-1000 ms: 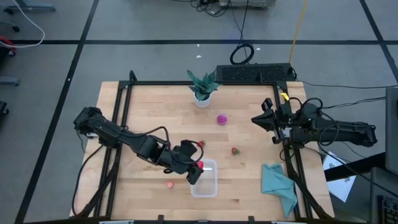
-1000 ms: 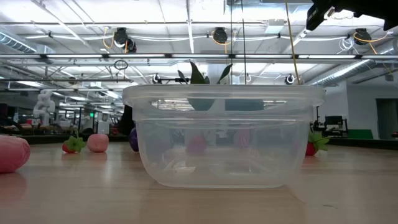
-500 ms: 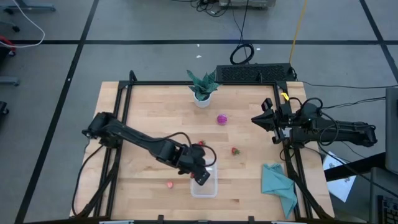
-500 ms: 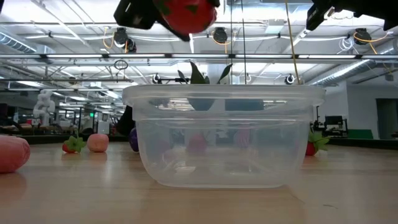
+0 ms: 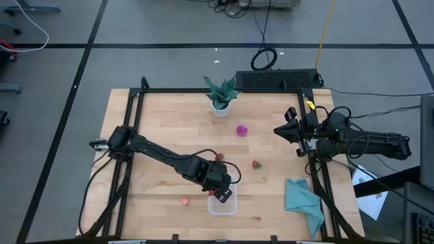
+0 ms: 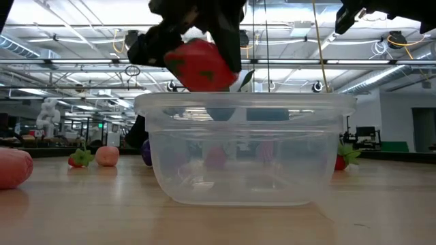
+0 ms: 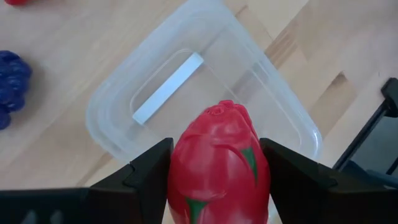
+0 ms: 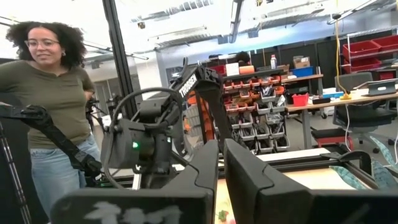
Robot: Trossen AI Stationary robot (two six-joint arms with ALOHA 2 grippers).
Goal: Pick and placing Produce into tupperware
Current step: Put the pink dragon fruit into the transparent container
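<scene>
My left gripper [image 5: 221, 192] hangs over the tupperware [image 5: 222, 202], a clear rectangular container near the table's near edge, and is shut on a red toy fruit with green marks [image 7: 217, 163]. In the low view the fruit [image 6: 199, 64] hangs just above the container's rim [image 6: 245, 103]. Other produce lies on the wood: a magenta piece [image 5: 241, 129], a strawberry [image 5: 256, 164], a small red piece [image 5: 218, 156], a pinkish piece [image 5: 185, 200] and a dark purple bunch [image 7: 9, 81]. My right gripper [image 5: 279, 131] waits shut at the table's right edge. My left gripper pinches the red fruit between its two fingers [image 7: 149, 169], one on each flank of the fruit's body [image 7: 186, 162]. The fingers come from above, pointing down. The fruit is lifted clear over the container's open top, its tip [image 7: 219, 111] pointing down into it.
A green potted plant in a white pot [image 5: 221, 95] stands near the far edge. A teal cloth [image 5: 303, 200] lies at the near right corner. A person [image 8: 53, 106] stands in the room beyond the table. Bare wood shows left of the container.
My left gripper, holding the red fruit throughout, has stayed over the container, and has come down: in the low view the fruit came in at the top and now hangs just above the rim.
</scene>
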